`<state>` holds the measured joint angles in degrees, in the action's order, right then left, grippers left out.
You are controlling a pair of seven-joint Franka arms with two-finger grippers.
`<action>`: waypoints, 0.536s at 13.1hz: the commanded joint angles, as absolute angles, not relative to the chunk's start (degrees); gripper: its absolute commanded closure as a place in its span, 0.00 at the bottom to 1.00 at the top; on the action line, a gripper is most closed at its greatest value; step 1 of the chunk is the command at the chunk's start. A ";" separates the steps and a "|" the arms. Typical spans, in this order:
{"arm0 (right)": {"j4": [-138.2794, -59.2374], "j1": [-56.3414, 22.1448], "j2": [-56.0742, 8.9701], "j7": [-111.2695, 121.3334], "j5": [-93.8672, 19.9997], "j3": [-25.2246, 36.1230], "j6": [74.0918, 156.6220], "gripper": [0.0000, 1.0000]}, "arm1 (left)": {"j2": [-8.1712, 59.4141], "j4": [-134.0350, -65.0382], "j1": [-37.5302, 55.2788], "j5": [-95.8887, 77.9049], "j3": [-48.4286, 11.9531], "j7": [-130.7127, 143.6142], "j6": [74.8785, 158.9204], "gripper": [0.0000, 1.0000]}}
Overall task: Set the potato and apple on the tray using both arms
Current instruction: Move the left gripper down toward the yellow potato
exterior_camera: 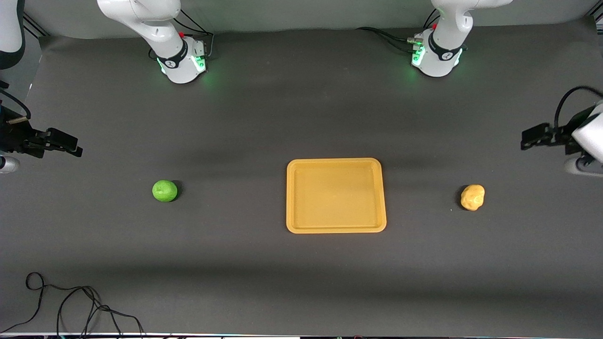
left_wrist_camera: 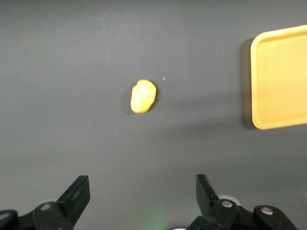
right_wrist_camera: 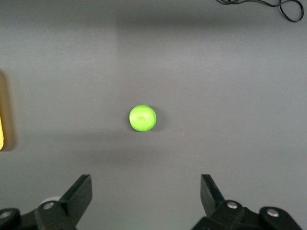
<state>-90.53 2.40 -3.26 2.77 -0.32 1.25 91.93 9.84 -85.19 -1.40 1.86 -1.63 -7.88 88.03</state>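
The orange-yellow tray (exterior_camera: 336, 161) lies empty in the middle of the dark table. The green apple (exterior_camera: 165, 190) sits on the mat toward the right arm's end. The pale yellow potato (exterior_camera: 472, 197) sits toward the left arm's end. My left gripper (exterior_camera: 534, 136) hangs open and empty over the mat at its end of the table, apart from the potato. Its wrist view shows the gripper (left_wrist_camera: 143, 191), the potato (left_wrist_camera: 143, 96) and the tray (left_wrist_camera: 280, 76). My right gripper (exterior_camera: 61, 143) hangs open and empty at its end. Its wrist view shows the gripper (right_wrist_camera: 146, 191) and the apple (right_wrist_camera: 142, 118).
A loose black cable (exterior_camera: 70, 301) lies on the mat near the front camera's edge at the right arm's end, also in the right wrist view (right_wrist_camera: 268, 5). The two white arm bases (exterior_camera: 183, 63) (exterior_camera: 435, 59) stand along the table's robot edge.
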 commanded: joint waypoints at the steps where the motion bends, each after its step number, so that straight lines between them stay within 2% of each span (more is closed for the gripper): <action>1: -90.18 1.85 -2.81 4.31 0.35 1.93 91.41 0.00 | 11.59 -87.89 -0.88 2.37 -1.49 -8.00 93.06 0.01; 4: -90.18 1.93 -2.81 4.31 0.35 2.02 91.41 0.00 | 14.67 -87.89 -1.23 2.46 -1.49 -8.09 96.49 0.01; 7: -90.18 1.93 -2.72 4.22 0.35 2.11 91.41 0.00 | 14.94 -87.89 -1.23 2.46 -1.49 -8.09 96.68 0.01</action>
<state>-90.52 2.41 -3.25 2.87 -0.32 1.53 91.93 15.69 -87.43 -1.41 1.88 -1.64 -7.88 95.99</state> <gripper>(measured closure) 0.000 0.009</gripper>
